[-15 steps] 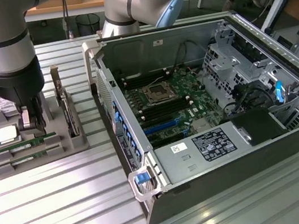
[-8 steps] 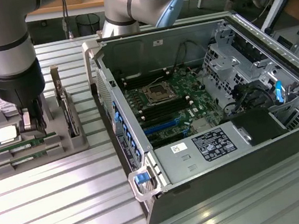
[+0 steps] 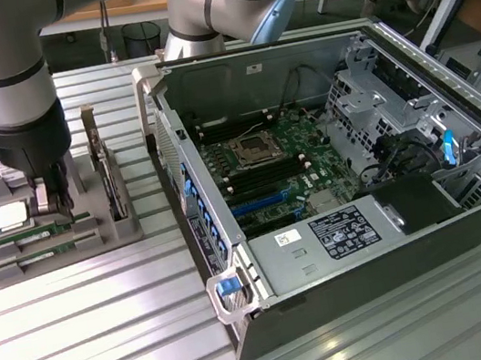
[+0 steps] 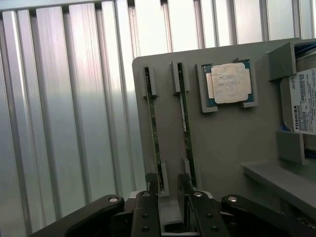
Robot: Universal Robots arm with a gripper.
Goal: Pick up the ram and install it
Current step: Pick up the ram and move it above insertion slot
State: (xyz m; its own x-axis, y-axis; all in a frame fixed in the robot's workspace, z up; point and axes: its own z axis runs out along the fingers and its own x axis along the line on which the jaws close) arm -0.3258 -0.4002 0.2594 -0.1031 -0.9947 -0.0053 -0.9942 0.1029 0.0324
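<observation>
The gripper (image 4: 168,180) hangs open low over the grey tray (image 4: 227,143) on the worktop (image 4: 74,98), jaws apart at one end of the two ram sticks (image 4: 153,128) lying along the tray's edge, nothing held.

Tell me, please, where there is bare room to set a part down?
The ribbed table is bare on the camera side of the gray tray, to the exterior view's left of the computer case. The gap between them is narrow. The tray is crowded: ram, processor, gripper above.
</observation>
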